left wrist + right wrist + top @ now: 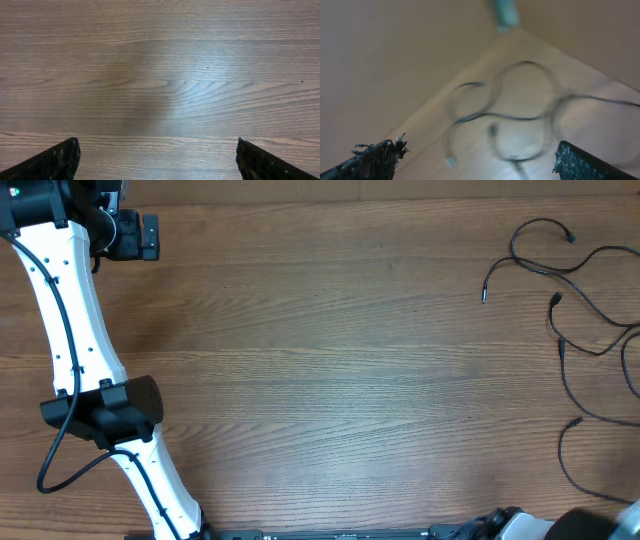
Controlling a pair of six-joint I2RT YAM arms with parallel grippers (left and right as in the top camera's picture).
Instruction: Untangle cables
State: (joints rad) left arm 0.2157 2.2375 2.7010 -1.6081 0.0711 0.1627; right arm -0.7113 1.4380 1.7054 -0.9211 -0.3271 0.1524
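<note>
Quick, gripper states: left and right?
Left gripper: open, holding nothing.
Right gripper: open, holding nothing; cables ahead of it, untouched.

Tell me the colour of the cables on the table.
Black; the cables show best in the overhead view.

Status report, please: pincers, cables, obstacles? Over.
Left pincer open, far from cables. Right pincer open, empty, cables ahead. Cables spread loose at right edge of table. Nothing in the way.

White arm (85, 330) with black joints (105, 410), cable (41, 477), left hand (157, 150).
</note>
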